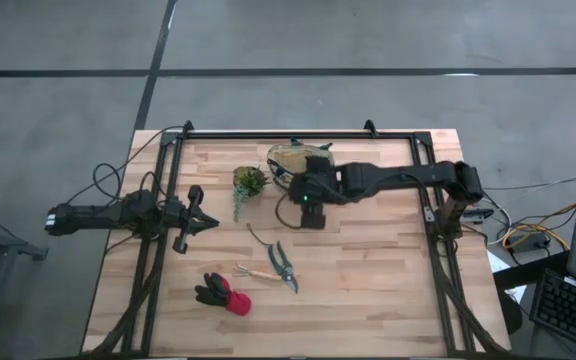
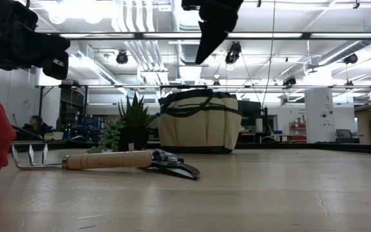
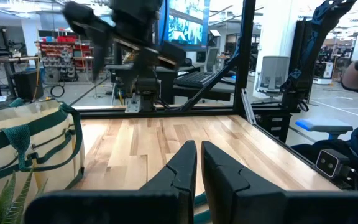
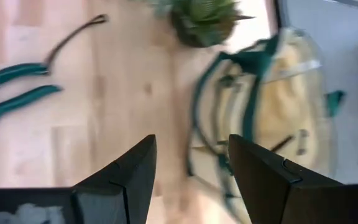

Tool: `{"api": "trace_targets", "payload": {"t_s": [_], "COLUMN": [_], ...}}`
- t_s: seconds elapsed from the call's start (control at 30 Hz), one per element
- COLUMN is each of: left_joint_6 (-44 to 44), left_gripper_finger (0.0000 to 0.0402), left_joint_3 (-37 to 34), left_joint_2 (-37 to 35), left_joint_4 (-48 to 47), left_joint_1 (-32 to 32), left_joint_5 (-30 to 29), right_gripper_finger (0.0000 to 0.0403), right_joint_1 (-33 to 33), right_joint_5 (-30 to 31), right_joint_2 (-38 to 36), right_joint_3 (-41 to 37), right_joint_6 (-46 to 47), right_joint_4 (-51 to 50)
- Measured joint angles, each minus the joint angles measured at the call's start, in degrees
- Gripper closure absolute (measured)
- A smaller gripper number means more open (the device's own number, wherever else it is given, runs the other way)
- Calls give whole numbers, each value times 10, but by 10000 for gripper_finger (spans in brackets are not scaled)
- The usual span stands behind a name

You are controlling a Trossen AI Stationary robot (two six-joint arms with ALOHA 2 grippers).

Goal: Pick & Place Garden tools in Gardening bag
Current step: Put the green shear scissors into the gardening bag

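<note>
Several garden tools are still being shown outside the round tan fabric bag with dark green trim, so most of the task is being judged as left to do. A pair of green-handled pruning shears and a thin wooden-handled hand rake are lying together on the pale wooden surface, well apart from the bag on its nearer side. A black-and-red pair of gloves is lying farther from the bag, beyond those tools. A small green potted plant is standing just beside the bag and is not being counted among the tools.

The right claw is being held above the surface beside the bag, with its fingers apart and nothing between them. The left claw is being held farther from the bag, past the plant, with its fingers together and empty.

Whether anything is already inside the bag cannot be told. A dark item in the bag's mouth is being suggested only by the right wrist view. The rake's prongs are being shown clearly only by the low view.
</note>
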Motion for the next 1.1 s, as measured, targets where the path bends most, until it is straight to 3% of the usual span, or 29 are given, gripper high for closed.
{"api": "trace_targets", "payload": {"t_s": [0.47,0.67,1.1], "left_joint_6": [0,0,0], "left_gripper_finger": [374,374,374], "left_joint_3": [0,0,0], "left_joint_2": [0,0,0], "left_joint_4": [0,0,0], "left_joint_1": [0,0,0], "left_joint_5": [0,0,0], "right_gripper_finger": [209,209,209], "right_joint_1": [97,102,102], "right_joint_5": [-4,-3,-2], "right_joint_2": [0,0,3], "right_joint_3": [-50,-78,-163], "right_joint_6": [67,147,203], "right_joint_4": [58,96,240]}}
